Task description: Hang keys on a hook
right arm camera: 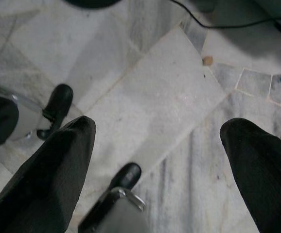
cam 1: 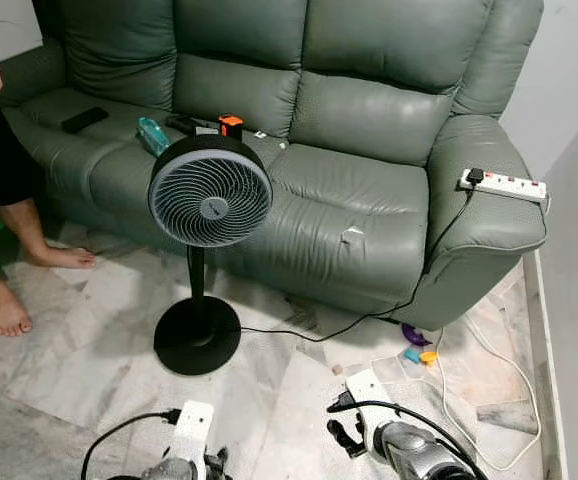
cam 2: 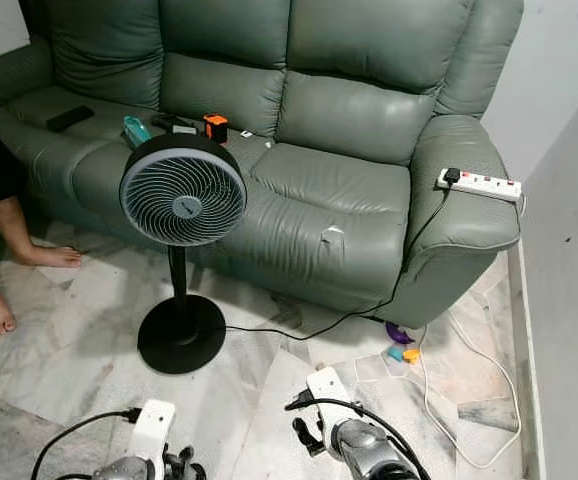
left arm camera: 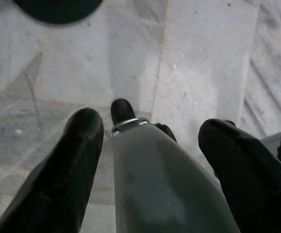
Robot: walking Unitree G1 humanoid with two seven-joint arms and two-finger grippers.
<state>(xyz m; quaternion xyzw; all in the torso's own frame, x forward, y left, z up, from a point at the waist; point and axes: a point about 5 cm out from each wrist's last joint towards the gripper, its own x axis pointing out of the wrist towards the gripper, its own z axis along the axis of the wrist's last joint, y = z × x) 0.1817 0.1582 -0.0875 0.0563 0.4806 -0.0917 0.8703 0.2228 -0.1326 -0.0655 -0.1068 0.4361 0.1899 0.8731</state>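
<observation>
Left pincer (left arm camera: pixel 150 145): fingers spread, nothing between them, hanging low over the marble floor (cam 1: pixel 59 370). Right pincer (right arm camera: pixel 157 160): likewise open and empty, moving.

Scene: green sofa (cam 1: pixel 349 210) far; standing fan (cam 1: pixel 209 195) in front of it, left of centre. Power strip (cam 1: pixel 502 184) on the sofa's right armrest. Person's bare feet (cam 1: pixel 9 310) at far left.

Keys and hook: cannot pick out either. Small items on the left cushion, too small to identify.

Judgement: keys are light, stiff, loose and jangly; best gripped at the ring.
</observation>
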